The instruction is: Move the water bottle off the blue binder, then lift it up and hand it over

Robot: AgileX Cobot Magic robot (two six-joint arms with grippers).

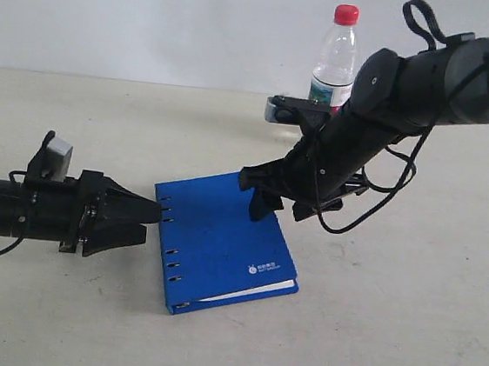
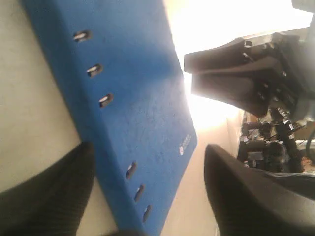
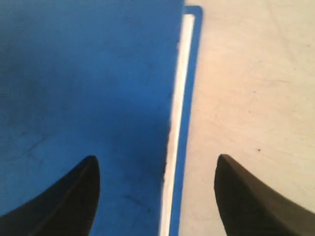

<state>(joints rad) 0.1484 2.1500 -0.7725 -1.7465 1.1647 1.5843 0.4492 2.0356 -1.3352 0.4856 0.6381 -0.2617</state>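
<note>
The blue binder (image 1: 221,237) lies flat on the table, spine towards my left arm. The water bottle (image 1: 336,61), red-capped, stands upright on the table behind it, off the binder and partly hidden by my right arm. My left gripper (image 1: 155,222) is low at the spine edge. In the left wrist view it (image 2: 147,150) is open, with the riveted spine of the binder (image 2: 133,98) between its fingers. My right gripper (image 1: 284,206) hovers over the binder's far edge. It (image 3: 157,160) is open and empty, straddling the binder's (image 3: 88,88) white pages (image 3: 177,98).
The beige table (image 1: 387,320) runs back to a white wall. The right arm's cables hang loose beside the binder's far corner. The right gripper's black fingers (image 2: 226,73) show beyond the binder in the left wrist view, with dark equipment behind.
</note>
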